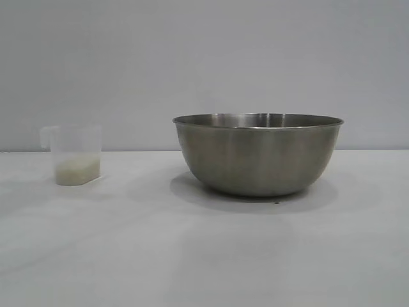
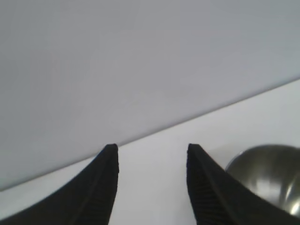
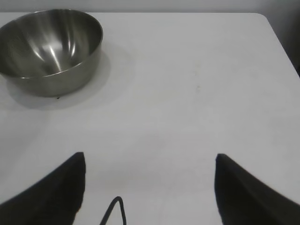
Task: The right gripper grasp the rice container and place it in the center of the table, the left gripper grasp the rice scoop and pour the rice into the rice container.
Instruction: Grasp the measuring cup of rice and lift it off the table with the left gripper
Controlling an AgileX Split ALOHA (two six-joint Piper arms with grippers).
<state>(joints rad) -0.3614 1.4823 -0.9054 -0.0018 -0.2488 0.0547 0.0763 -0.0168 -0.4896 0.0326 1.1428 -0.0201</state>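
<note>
Rice container (image 1: 257, 155): steel bowl, upright on the table (image 1: 192, 256), right of centre in the exterior view; empty inside as far as the right wrist view shows.

Rice scoop (image 1: 75, 154): translucent cup, upright at the far left, well apart from the bowl, handle toward the left. Rice (image 1: 77, 170) lies as a low layer in its bottom.

Right gripper (image 3: 150, 187): fingers spread wide, nothing between them. The bowl (image 3: 49, 49) lies ahead of it and off to one side, with bare table between; nothing stands in the way.

Left gripper (image 2: 152, 180): fingers partly spread, holding nothing. The bowl's edge (image 2: 265, 176) shows just beyond one finger; the scoop is out of its view, so its bearing to the cup probably needs correcting.

Judgement: the bowl sits slightly off centre; the right arm is the better placed to reach it.
</note>
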